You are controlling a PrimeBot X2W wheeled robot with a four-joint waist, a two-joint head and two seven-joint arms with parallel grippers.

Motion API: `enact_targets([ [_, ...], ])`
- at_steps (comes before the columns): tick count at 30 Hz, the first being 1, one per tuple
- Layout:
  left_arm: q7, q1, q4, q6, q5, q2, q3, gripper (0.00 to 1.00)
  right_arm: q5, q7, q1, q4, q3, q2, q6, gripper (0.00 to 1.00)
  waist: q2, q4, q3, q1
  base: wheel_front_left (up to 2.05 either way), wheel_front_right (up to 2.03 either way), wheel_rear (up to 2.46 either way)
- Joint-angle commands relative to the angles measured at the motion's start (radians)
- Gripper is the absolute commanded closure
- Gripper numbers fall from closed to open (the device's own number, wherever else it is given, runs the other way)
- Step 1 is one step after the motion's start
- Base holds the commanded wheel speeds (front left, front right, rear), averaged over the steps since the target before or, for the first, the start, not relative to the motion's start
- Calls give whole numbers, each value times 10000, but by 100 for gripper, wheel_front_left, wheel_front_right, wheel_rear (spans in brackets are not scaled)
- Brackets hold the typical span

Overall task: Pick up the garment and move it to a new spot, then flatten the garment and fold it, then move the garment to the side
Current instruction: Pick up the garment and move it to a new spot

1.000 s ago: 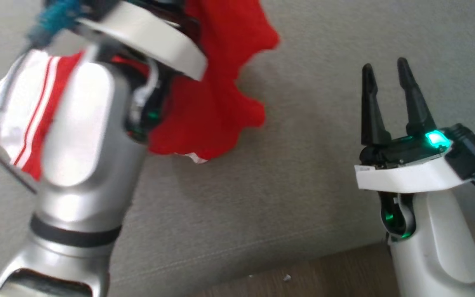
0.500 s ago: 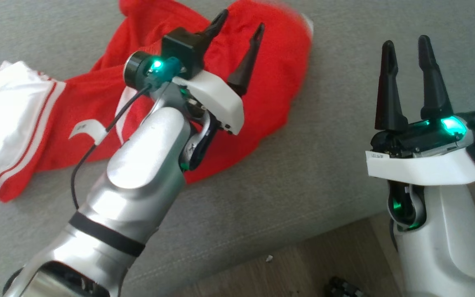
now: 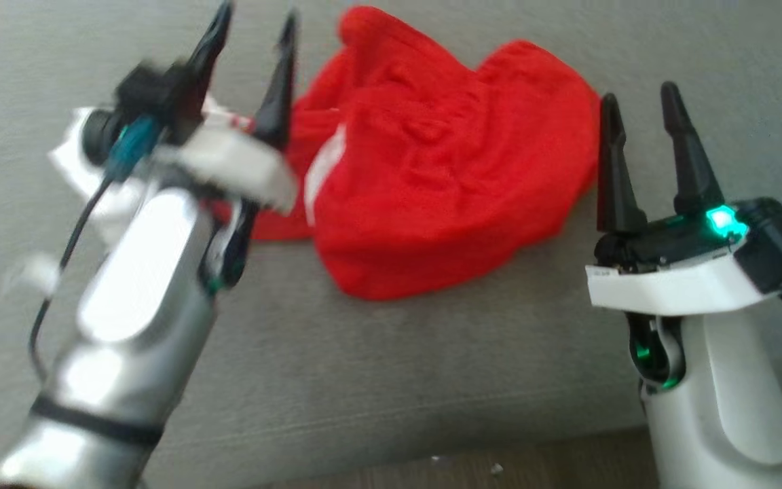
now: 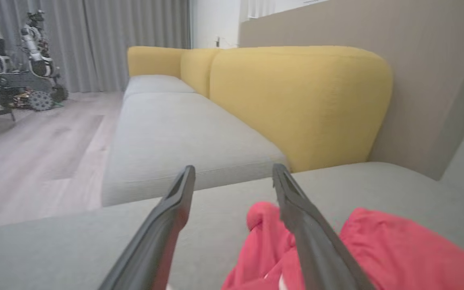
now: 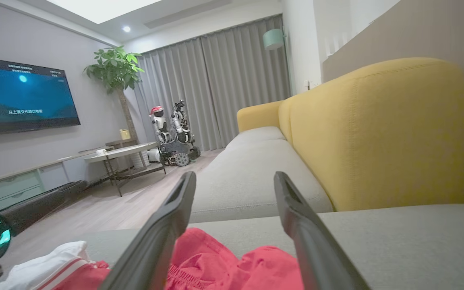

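The red garment (image 3: 445,183) was lying bunched up and loose on the grey sofa seat (image 3: 432,380). The left gripper (image 3: 257,15) was over the left part of the garment with its fingers spread wide and empty. The right gripper (image 3: 638,96) was just right of it, also wide and empty.

Red garment (image 3: 445,183): soft matt cloth, fine knit; white cloth part at left. Seat (image 3: 398,380): grey woven cloth, matt, bit rough. Backrest (image 4: 296,104): yellow cloth, matt. My fingers (image 3: 615,183): dark matt plastic. My left forearm (image 3: 126,299): silver, smooth, glossy. Floor (image 4: 26,161): pale wood, smooth.
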Motion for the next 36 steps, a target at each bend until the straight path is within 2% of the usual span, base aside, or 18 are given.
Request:
enact_targets([
  [1,-116,579,-738,58,227,476,518,0,-116,-28,263,-204,210,40,71,0,0,792,-689,0,0,0,0],
  [4,-117,1831,-1525,77,497,751,885,0,-190,24,526,-81,190,40,71,0,0,1147,-1024,0,0,0,0],
  [8,-118,3488,-2511,176,1096,834,1321,0,-142,24,971,58,78,40,71,0,0,1455,-1422,0,0,0,0],
  [16,-119,5777,-3674,285,1904,-183,2506,0,48,-10,1676,240,64,40,71,0,0,1549,-1772,0,0,0,0],
  [27,-119,6363,-3943,-443,2806,-855,3594,0,55,-19,1790,275,185,40,71,0,0,1458,-1795,0,0,0,0],
  [36,-120,6469,-3840,-784,3099,-1100,4154,0,155,-25,1737,347,339,40,71,0,0,1289,-1887,0,0,0,0],
])
